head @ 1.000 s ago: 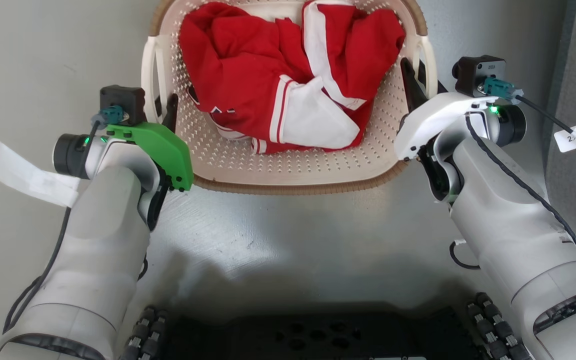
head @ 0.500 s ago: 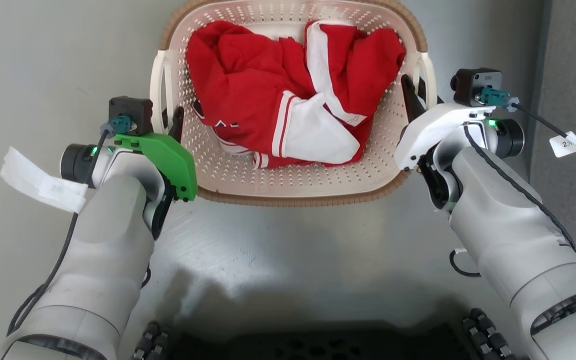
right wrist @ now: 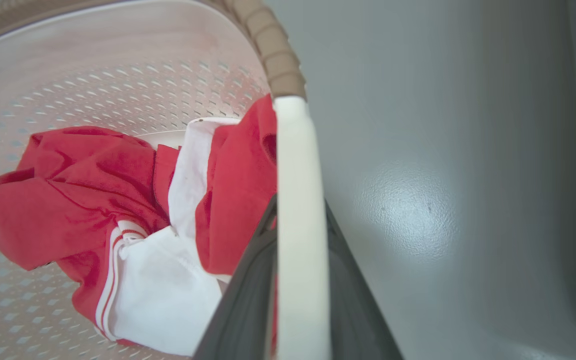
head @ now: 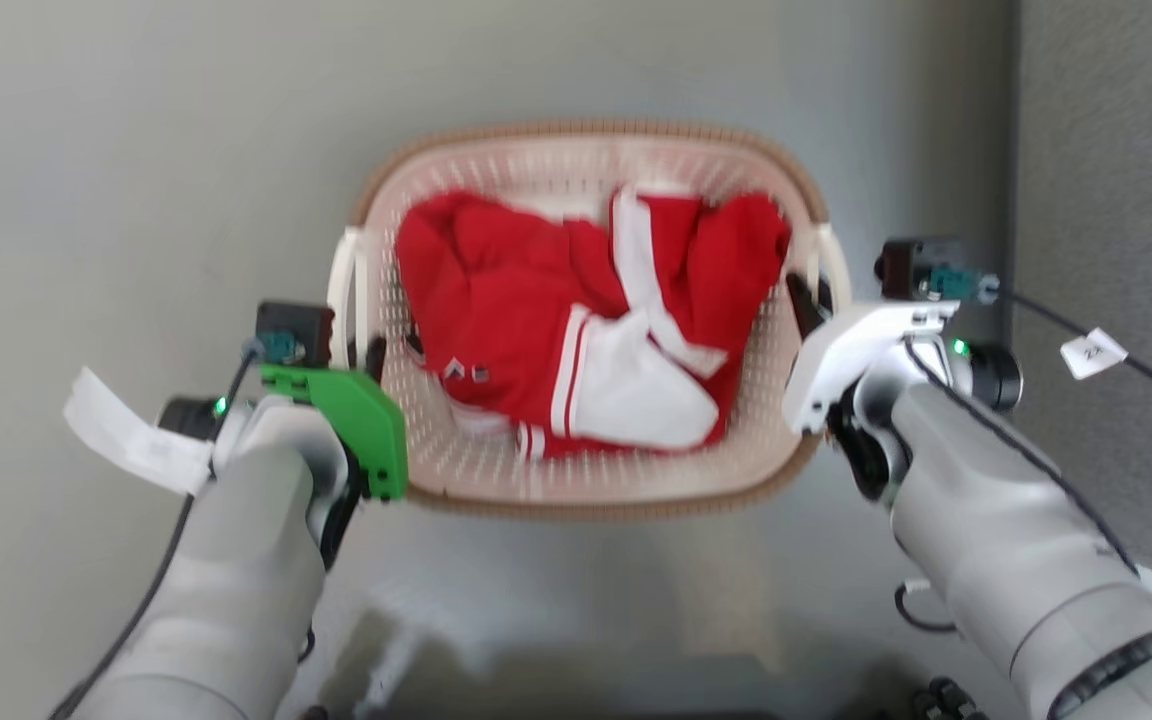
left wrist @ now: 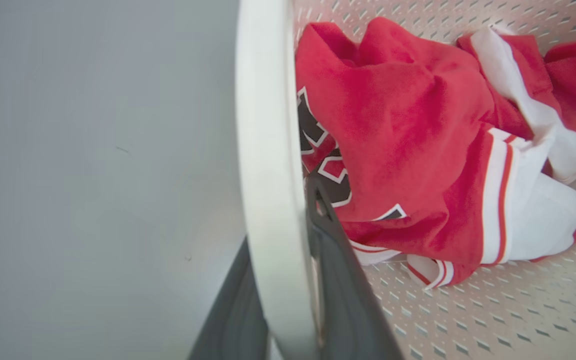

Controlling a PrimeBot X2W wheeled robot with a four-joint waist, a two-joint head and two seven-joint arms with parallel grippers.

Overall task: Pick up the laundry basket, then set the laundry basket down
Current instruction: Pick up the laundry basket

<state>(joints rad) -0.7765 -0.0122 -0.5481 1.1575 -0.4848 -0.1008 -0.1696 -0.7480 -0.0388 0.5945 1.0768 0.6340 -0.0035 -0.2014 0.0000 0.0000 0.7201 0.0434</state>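
Left gripper was clamped on the left handle of the laundry basket, one dark finger inside the perforated wall, the other outside, the white bar nipped between them. The basket lay squarely between both arms over the grey floor, its long axis running gripper to gripper, with a red-and-white garment heaped in its middle; whether its base touched the floor I could not tell. Right gripper nipped the basket's right handle likewise, so neither arm was nearer, and I judged a level set-down would need both ends lowered together.
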